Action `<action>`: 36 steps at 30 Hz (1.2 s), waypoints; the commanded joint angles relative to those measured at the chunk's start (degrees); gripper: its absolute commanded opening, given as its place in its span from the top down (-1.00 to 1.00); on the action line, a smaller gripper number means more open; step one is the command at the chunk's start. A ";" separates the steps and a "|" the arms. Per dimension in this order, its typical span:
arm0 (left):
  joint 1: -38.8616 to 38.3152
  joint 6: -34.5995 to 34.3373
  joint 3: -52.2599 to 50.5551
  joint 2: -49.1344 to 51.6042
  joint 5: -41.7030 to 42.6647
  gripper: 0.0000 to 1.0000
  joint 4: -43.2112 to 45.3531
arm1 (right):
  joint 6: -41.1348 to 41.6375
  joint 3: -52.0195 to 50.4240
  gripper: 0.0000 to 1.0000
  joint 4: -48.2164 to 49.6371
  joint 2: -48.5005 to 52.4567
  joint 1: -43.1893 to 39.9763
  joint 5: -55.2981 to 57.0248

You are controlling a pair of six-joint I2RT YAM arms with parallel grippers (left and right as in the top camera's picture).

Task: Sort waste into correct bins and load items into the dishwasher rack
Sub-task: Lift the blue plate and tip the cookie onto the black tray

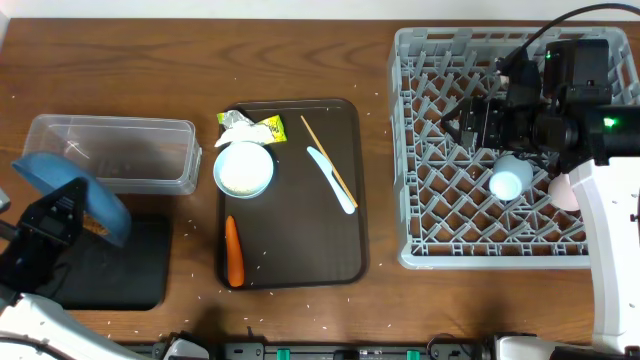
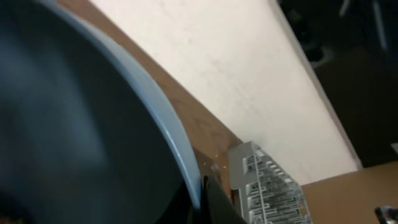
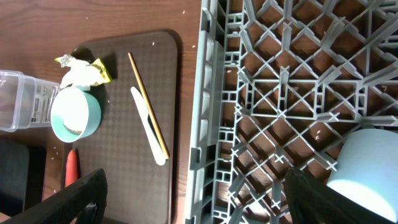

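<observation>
My left gripper (image 1: 72,197) is shut on the rim of the dark-blue plate (image 1: 105,212), which is tilted above the black tray (image 1: 130,270) beside the clear tub (image 1: 110,152). In the left wrist view the plate (image 2: 93,124) fills the left side. My right gripper (image 1: 455,125) hovers open over the rack (image 1: 430,215), and in its own view the right gripper (image 3: 202,202) holds nothing. In the rack sit a light blue cup (image 1: 509,181) and a pink cup (image 1: 563,190). On the brown serving tray (image 1: 300,250) lie the bowl (image 1: 243,168), wrapper (image 1: 250,128), chopstick (image 1: 328,160), utensil (image 1: 332,180) and carrot (image 1: 233,250).
White rice grains are scattered over the wooden table (image 1: 200,60). The right arm's white base (image 1: 615,260) stands at the rack's right edge. The right wrist view shows the rack's left wall (image 3: 205,93) next to the serving tray (image 3: 124,174).
</observation>
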 commanded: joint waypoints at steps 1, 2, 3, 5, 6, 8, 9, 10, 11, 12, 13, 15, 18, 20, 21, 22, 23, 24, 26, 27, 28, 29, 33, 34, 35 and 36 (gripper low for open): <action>1.22 7.08 -0.96 -0.52 9.31 0.87 -0.28 | -0.61 0.00 -0.70 -0.17 0.11 0.48 0.15; 1.68 8.13 -1.18 -0.52 11.21 0.88 -0.52 | -0.63 0.00 -0.70 -0.17 0.11 0.48 0.15; 2.60 8.85 -1.31 -0.55 12.09 0.88 -1.46 | -0.63 0.00 -0.70 -0.22 0.11 0.48 0.15; 4.00 10.93 -1.31 -0.59 12.09 0.87 -3.19 | -0.63 0.00 -0.70 -0.28 0.11 0.50 0.15; 4.92 12.09 -1.31 -0.59 12.09 0.87 -4.48 | -0.63 0.00 -0.70 -0.28 0.11 0.50 0.15; 6.78 13.49 -1.36 -0.52 12.09 0.88 -6.14 | -0.63 0.00 -0.71 -0.22 0.11 0.48 0.15; 7.89 13.99 -1.53 -0.52 12.07 0.88 -6.64 | -0.63 0.00 -0.71 -0.17 0.11 0.50 0.15; 8.79 13.94 -1.75 -0.52 12.09 0.88 -6.84 | -0.63 0.00 -0.71 -0.15 0.11 0.50 0.15; 9.70 13.97 -2.12 -0.52 12.09 0.88 -7.23 | -0.63 0.00 -0.71 -0.13 0.11 0.50 0.15; 10.36 13.97 -2.58 -0.52 12.07 0.88 -7.50 | -0.63 0.00 -0.71 -0.15 0.11 0.50 0.15; 11.02 13.94 -3.32 -0.52 12.07 0.87 -7.54 | -0.63 0.00 -0.71 -0.15 0.11 0.50 0.15; 12.39 13.92 -5.07 -0.52 11.69 0.88 -9.11 | -0.63 0.00 -0.71 -0.17 0.11 0.50 0.15; 15.56 15.23 -7.87 -0.52 11.67 0.88 -11.04 | -0.63 0.00 -0.71 -0.24 0.11 0.48 0.15; 17.73 15.89 -9.84 -0.46 12.00 0.88 -10.40 | -0.63 0.00 -0.71 -0.17 0.11 0.50 0.15; 18.69 15.91 -10.43 -0.31 11.98 0.88 -10.45 | -0.63 0.00 -0.71 -0.15 0.11 0.50 0.15; 19.56 15.89 -10.86 -0.20 12.00 0.87 -10.58 | -0.63 0.00 -0.72 -0.15 0.11 0.48 0.15; 19.91 15.91 -10.99 -0.20 12.00 0.88 -10.73 | -0.63 0.00 -0.72 -0.15 0.11 0.50 0.15; 19.91 15.91 -10.97 -0.22 11.98 0.88 -10.67 | -0.63 0.00 -0.72 -0.11 0.11 0.50 0.15; 19.26 15.91 -10.97 -0.33 11.98 0.87 -10.67 | -0.61 0.00 -0.71 0.13 0.11 0.50 0.15; 18.47 15.93 -10.97 -0.50 11.98 0.88 -10.62 | -0.61 0.00 -0.71 0.26 0.11 0.50 0.15; 17.53 16.11 -10.97 -0.66 11.93 0.88 -10.43 | -0.61 0.00 -0.71 0.37 0.11 0.50 0.15; 16.13 16.09 -10.95 -0.98 11.93 0.88 -9.90 | -0.63 0.00 -0.71 0.52 0.11 0.50 0.15; 8.74 15.19 -8.76 -2.75 9.79 0.87 -9.16 | -0.61 0.00 -0.71 0.98 0.11 0.50 0.13; 6.43 14.25 -7.56 -3.19 8.13 0.87 -9.11 | -0.61 0.00 -0.71 1.14 0.11 0.50 0.13; 3.37 13.11 -5.84 -3.69 5.75 0.89 -8.92 | -0.61 0.00 -0.71 1.27 0.11 0.50 0.13; -0.20 11.96 -3.87 -4.13 2.36 0.88 -8.90 | -0.61 0.00 -0.71 1.46 0.11 0.50 0.13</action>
